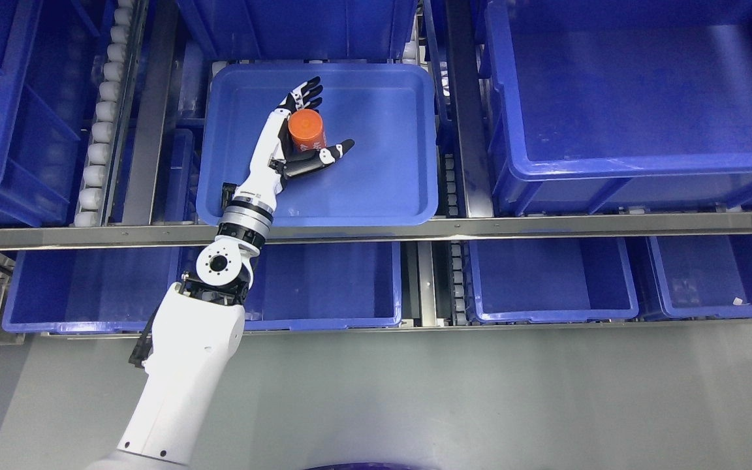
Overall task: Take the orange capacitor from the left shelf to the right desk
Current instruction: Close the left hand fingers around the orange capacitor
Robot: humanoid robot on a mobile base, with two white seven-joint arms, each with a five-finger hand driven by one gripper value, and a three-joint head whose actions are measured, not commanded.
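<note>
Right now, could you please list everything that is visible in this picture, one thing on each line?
orange capacitor: one, orange, inside the shallow tray, between the fingers and thumb of the hand.
shallow tray: one, blue, upper shelf level, centre.
deep bins: several, blue, around the tray and on the lower level.
roller rails: white rollers, between the bins, clearest at left.
shelf bar: one, grey metal, across the picture below the tray.
floor: grey, at the bottom.
left hand: one, white and black, in the tray, fingers spread around the capacitor, not closed.
right hand: not in view.

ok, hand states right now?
Left hand: open, fingers spread around the orange capacitor, not closed on it.
Right hand: not in view.
</note>
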